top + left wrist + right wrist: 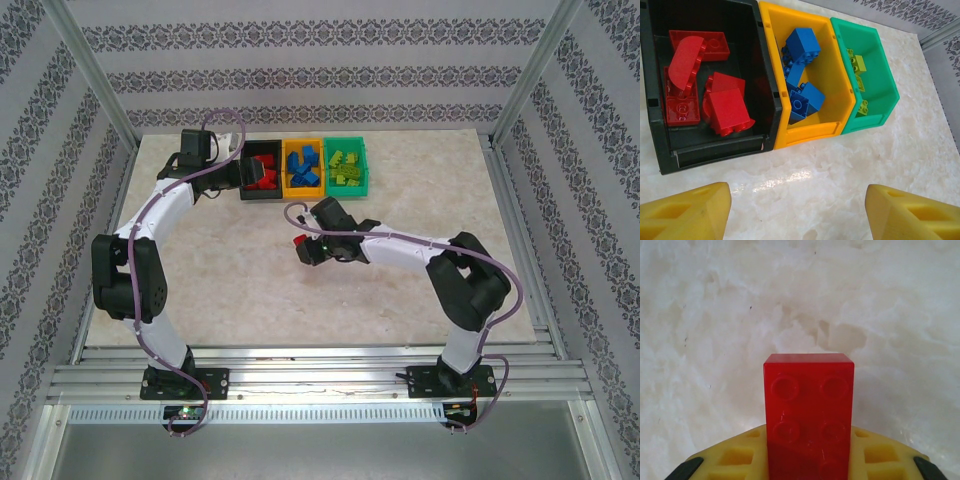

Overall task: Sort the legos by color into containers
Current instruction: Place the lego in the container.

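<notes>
While pinched in right claw [809, 467], red lego [809, 400] juts forward — studs visible.

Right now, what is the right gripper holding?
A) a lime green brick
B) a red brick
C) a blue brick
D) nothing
B: in the right wrist view, the right gripper is shut on a red brick, which sticks out ahead of it.

1 black bin [655, 150], 1 yellow bin [810, 132], 1 teal bin [880, 117] = 3 total. Red bricks [727, 107] in black bin: approx. 5. Lone red brick [809, 405]: 1. Blue bricks [802, 42]: approx. 4. Green bricks [857, 64]: 3+ seen.
</notes>
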Controlling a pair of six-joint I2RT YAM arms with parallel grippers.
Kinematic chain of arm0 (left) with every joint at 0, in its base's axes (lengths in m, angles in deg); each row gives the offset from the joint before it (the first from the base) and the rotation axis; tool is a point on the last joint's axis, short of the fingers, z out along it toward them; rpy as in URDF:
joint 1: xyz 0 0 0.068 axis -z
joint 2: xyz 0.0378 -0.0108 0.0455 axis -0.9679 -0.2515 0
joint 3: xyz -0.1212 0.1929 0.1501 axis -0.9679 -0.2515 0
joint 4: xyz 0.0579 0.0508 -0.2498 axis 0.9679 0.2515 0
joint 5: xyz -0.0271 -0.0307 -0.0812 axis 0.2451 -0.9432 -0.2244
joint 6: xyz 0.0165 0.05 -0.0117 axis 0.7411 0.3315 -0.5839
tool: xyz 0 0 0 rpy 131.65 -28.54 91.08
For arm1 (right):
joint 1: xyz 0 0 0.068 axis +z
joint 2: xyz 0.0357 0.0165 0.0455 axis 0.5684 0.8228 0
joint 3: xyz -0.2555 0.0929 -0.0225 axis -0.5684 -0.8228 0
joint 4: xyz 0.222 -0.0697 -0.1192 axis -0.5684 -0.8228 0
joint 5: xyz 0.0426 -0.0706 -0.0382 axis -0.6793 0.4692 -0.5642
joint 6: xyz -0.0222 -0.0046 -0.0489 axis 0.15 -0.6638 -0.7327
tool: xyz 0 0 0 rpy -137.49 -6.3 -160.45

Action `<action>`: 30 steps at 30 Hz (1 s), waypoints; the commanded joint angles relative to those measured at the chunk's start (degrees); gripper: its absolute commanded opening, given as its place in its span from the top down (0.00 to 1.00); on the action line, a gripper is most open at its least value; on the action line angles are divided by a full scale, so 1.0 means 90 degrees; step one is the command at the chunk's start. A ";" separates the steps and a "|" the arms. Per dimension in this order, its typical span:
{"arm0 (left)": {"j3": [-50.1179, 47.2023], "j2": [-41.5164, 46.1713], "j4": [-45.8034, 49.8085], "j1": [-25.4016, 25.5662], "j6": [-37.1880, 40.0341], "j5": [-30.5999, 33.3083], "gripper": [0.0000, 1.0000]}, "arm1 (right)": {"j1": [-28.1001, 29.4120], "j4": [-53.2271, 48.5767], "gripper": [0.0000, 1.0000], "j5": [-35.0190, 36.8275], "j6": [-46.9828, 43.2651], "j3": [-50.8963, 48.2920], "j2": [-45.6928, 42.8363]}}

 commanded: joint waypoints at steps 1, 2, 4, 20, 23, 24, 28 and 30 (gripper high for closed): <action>0.0198 0.0178 0.0260 -0.0039 0.0269 0.0153 0.29 | 0.0048 0.0424 1.00 -0.0267 0.0088 0.0174 0.0116; 0.0193 0.0198 0.0278 -0.0043 0.0296 0.0185 0.29 | 0.0050 0.0430 1.00 -0.0286 0.0120 0.0226 0.0136; 0.0188 0.0208 0.0279 -0.0044 0.0298 0.0215 0.29 | 0.0050 0.0435 1.00 -0.0270 0.0164 0.0342 0.0130; 0.0273 0.0299 0.0518 -0.0065 0.0091 0.0585 0.28 | -0.0299 0.0106 1.00 -0.0229 0.0532 0.2616 0.1037; 0.0352 0.0289 0.0583 -0.0068 0.0065 0.0520 0.28 | -0.0336 -0.0090 1.00 -0.0251 0.0565 0.3212 0.1372; 0.0372 0.0313 0.0600 -0.0073 0.0065 0.0516 0.28 | -0.0346 -0.0125 1.00 -0.0259 0.0570 0.3373 0.1469; 0.0362 0.0396 0.0598 -0.0111 0.0084 0.0590 0.28 | -0.0404 -0.0521 1.00 -0.0278 0.0584 0.4248 0.1994; 0.0379 0.0414 0.0612 -0.0154 0.0067 0.0557 0.28 | -0.0447 -0.0898 1.00 -0.0291 0.0568 0.4838 0.2331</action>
